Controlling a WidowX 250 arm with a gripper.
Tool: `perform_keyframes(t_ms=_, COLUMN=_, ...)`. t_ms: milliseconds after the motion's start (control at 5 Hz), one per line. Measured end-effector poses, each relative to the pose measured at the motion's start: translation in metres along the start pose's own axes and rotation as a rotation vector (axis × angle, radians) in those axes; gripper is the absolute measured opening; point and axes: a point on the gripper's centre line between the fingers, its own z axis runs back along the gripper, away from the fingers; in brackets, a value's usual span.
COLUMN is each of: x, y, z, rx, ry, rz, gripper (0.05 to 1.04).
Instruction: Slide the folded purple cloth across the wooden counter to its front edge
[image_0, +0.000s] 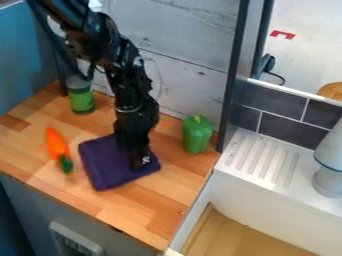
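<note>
Black claw (139, 161) low over flat purple cloth (103, 165), its opening and grip impossible to tell; carrot (56, 144) and green pepper (197, 135) sit apart, perhaps giving it room.

Purple cloth (100, 164) | roughly square | lying flat | on wooden counter (157, 205)

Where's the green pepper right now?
Camera view: the green pepper stands on the wooden counter, image-right of the purple cloth, just left of the white sink's ribbed ledge.
</note>
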Motion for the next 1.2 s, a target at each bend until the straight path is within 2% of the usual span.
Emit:
perform_keyframes(t_ms=800, x=0.003, y=-0.071, z=-0.001, rx=-0.033, ry=-0.029, rz=-0.12, gripper=1.006)
perform_keyframes(t_ms=1200, x=0.006, y=-0.085, z=-0.001, rx=-0.033, ry=-0.034, rz=-0.125, gripper=1.006)
